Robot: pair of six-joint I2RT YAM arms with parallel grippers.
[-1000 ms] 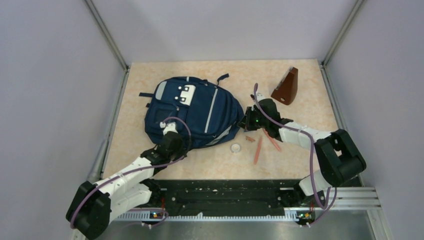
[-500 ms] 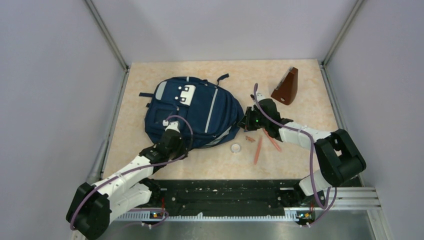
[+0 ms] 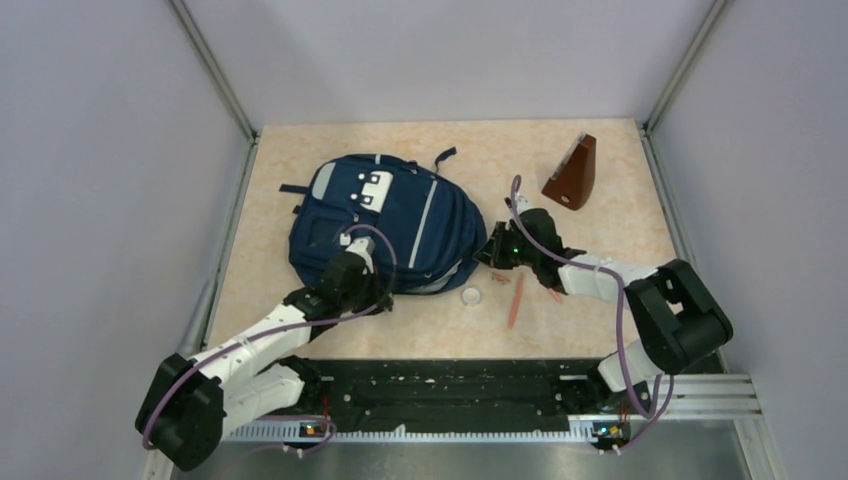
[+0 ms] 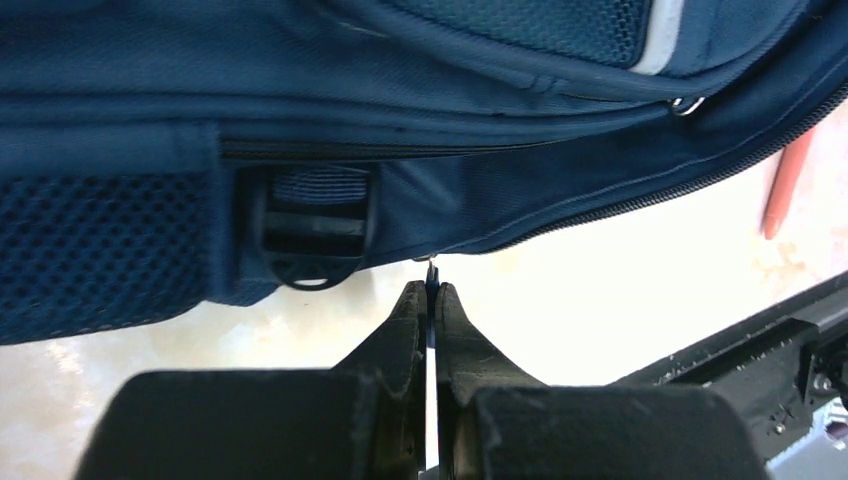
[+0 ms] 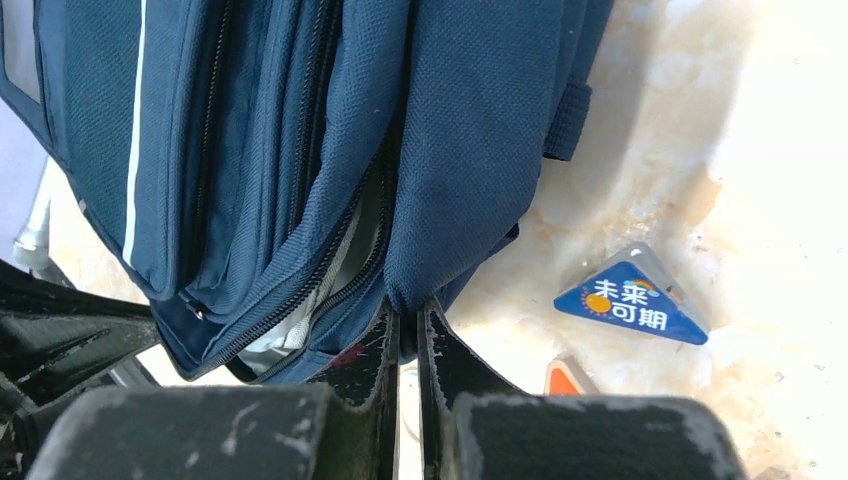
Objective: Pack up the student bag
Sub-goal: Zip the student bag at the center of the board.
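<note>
At centre-left of the bench (image 3: pixel 600 130), the bag (image 3: pixel 400 215) lies partly unzipped, our left gripper (image 4: pixel 430 300) pinching what looks like a zip pull (image 4: pixel 431 268), the right gripper (image 5: pixel 405 330) pinching its fabric edge; we judge packing barely begun, with pencil (image 3: pixel 515 300), tape (image 3: pixel 471 296) and wedge (image 3: pixel 572 175) lying outside.

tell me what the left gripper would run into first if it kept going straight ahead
The backpack: the left gripper points at its lower edge, by the zipper, and is almost touching it. A thin tab, perhaps the zipper pull, looks pinched between its shut tips.
</note>
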